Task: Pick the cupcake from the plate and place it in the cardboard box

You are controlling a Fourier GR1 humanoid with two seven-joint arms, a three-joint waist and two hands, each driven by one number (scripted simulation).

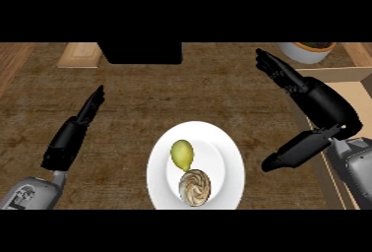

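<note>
Nearest the camera, the cupcake (pixel 195 187) sits on the near half of the white plate (pixel 227 147), with a yellow-green pear-like fruit (pixel 181 153) just beyond it, apparently touching it. Both lie to the left of the right hand (pixel 312 101), which hangs above the brown worktop (pixel 131 93) with fingers stretched straight, thumb spread toward the plate, holding nothing. Left of the plate, well apart from it, the left hand (pixel 81 125) rests open and empty, fingers pointing away.

Judging by this, the pick has not begun; the step in hand is the approach. Next, the right hand must come down and leftward over the cupcake and close round it without nudging the fruit.

Behind and to the right of that hand lies the cardboard box (pixel 349 74); its contents cannot be told from here.
</note>
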